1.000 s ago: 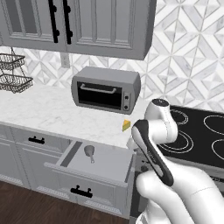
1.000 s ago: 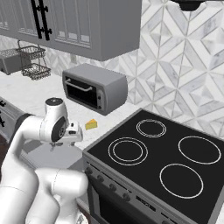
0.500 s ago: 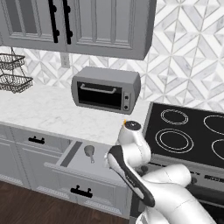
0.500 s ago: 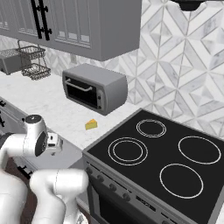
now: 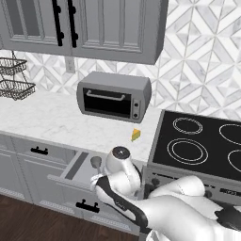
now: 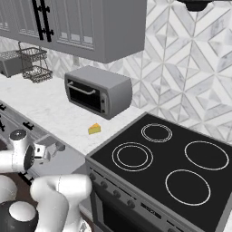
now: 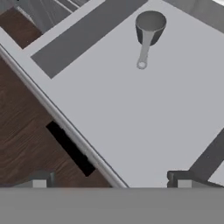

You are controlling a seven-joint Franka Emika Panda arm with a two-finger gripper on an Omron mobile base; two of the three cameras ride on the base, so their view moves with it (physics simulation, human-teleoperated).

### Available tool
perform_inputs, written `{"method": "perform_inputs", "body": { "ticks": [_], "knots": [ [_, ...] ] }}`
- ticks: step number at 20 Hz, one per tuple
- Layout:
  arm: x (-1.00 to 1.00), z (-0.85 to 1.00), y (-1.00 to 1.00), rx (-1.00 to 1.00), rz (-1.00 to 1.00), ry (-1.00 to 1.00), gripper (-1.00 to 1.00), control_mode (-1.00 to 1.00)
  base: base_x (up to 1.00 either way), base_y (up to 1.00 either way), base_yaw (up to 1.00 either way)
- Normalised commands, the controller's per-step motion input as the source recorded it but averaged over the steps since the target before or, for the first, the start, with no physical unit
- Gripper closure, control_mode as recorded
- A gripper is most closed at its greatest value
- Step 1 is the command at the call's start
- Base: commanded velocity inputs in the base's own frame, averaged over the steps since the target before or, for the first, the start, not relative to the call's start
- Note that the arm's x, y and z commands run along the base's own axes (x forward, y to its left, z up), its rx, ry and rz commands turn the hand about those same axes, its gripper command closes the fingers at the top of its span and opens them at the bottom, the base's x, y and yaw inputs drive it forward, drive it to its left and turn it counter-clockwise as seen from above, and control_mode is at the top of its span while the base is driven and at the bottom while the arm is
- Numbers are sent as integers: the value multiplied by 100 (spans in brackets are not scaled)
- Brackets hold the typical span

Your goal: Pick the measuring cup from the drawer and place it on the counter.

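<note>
Item: measuring cup (image 7: 150, 27), upright on the flat bottom of the pulled-out drawer (image 7: 131, 113), handle toward me. My gripper (image 7: 109, 181) hung above the drawer's front edge, fingers spread and empty, well short of the cup, not yet lowered for the grasp.

The small grey measuring cup (image 7: 150, 27) stands upright on the open drawer (image 7: 131, 109) floor, below the marble counter (image 5: 52, 120).
</note>
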Motion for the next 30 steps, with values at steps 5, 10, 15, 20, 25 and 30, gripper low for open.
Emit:
{"method": "perform_inputs", "body": {
  "ticks": [5,10,15,20,25,30],
  "knots": [
    [54,-7,24,2,-1,7,-100,-100,0,0,0],
    [53,-11,3,5,0,8,-100,-100,0,0,0],
    [3,-62,44,0,4,13,-100,-100,0,0,0],
    [-61,-87,78,0,5,27,-100,-100,0,0,0],
    [-100,-89,99,0,15,25,-100,-100,0,0,0],
    [-100,-33,100,-7,18,30,-100,-100,0,0,0]
  ]
}}
